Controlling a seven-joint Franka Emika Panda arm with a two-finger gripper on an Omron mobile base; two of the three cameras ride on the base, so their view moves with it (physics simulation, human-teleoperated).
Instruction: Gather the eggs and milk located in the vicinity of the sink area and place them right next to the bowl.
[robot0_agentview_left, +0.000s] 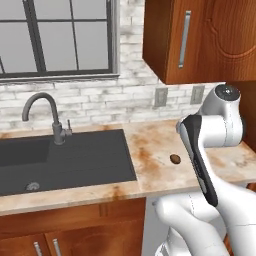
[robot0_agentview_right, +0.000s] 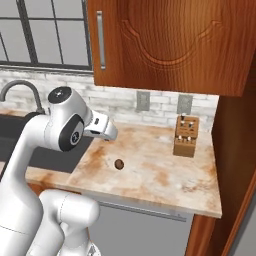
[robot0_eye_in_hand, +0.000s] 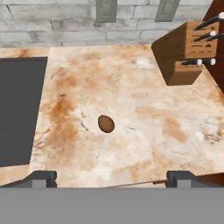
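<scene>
One dark brown egg lies alone on the speckled counter, a little to the right of the dark-grey sink. The same egg sits mid-counter in the left base view, and the egg lies just below my hand in the right base view. My gripper hovers above and short of it, open, its fingertips spread wide with nothing between them. The orange-brown egg, the milk carton and the bowl are out of view.
A wooden knife block stands at the back right of the counter, near the wall outlets. The gooseneck faucet rises behind the sink. A wooden upper cabinet hangs overhead, and a tall wooden panel bounds the counter on the right.
</scene>
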